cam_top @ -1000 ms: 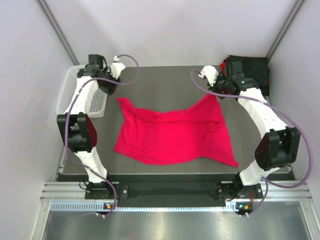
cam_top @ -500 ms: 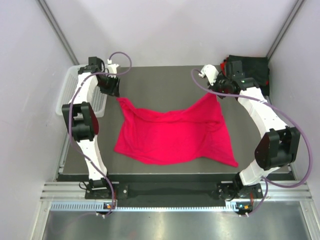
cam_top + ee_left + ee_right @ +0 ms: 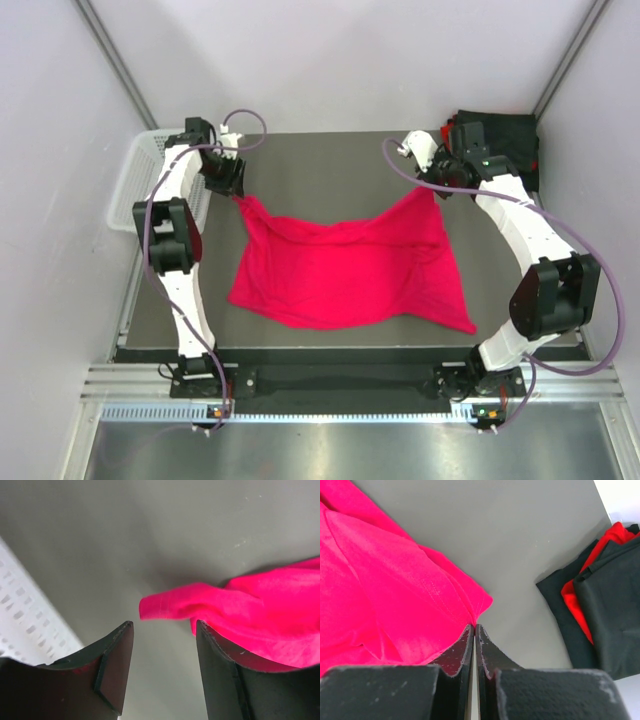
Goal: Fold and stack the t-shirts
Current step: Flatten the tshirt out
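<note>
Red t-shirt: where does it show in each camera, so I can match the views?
Top external: red t-shirt spread across the middle of the table.
Left wrist: right side, a corner poking left.
Right wrist: fills the left half.
Shared landmark: the grey table under it.

— What do the arms look like?
— Left arm (image 3: 185,310) and right arm (image 3: 525,228): white shells, black joint blocks, a purple cable (image 3: 264,128) along each.
— And the fingers?
— Left fingers (image 3: 112,665) are matte black wedges; right fingers (image 3: 452,655) are black too, scuffed and dusty.
</note>
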